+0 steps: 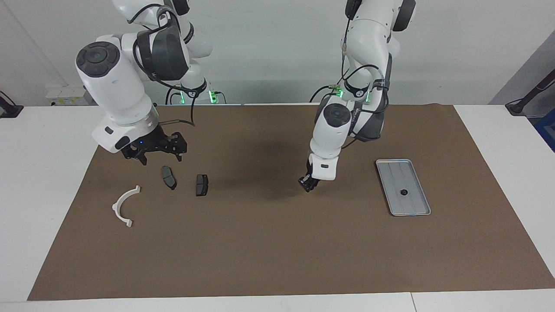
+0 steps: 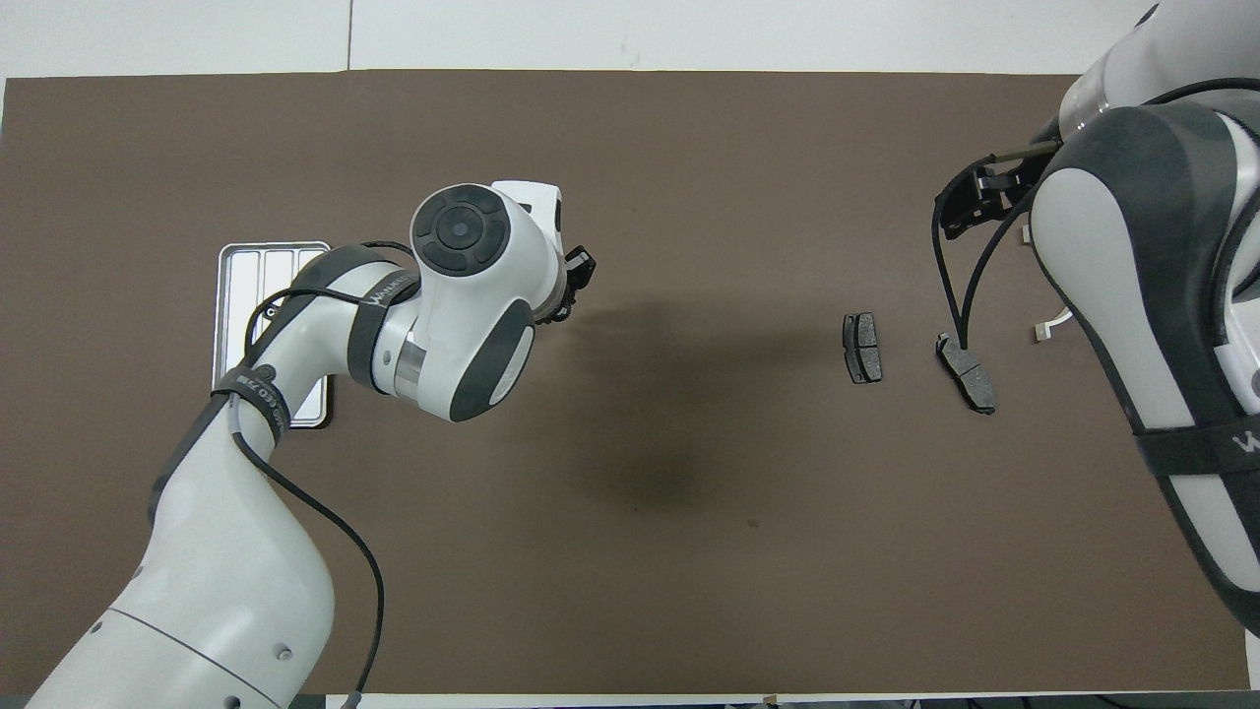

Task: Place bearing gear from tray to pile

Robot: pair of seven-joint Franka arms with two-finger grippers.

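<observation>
The silver tray (image 1: 414,203) lies on the brown mat toward the left arm's end of the table. A small dark bearing gear (image 1: 403,192) sits in it. In the overhead view the left arm covers part of the tray (image 2: 254,286) and hides the gear. The pile lies toward the right arm's end: a white half-ring bracket (image 1: 123,206) and two dark brake pads (image 1: 168,177) (image 1: 201,184), also seen from overhead (image 2: 863,348) (image 2: 968,371). My left gripper (image 1: 308,183) hangs low over bare mat between the tray and the pile. My right gripper (image 1: 160,158) is open and empty, high above the mat beside the pads.
The brown mat (image 1: 269,251) covers most of the white table (image 1: 39,182). From overhead the right arm hides most of the bracket, and only its two ends show.
</observation>
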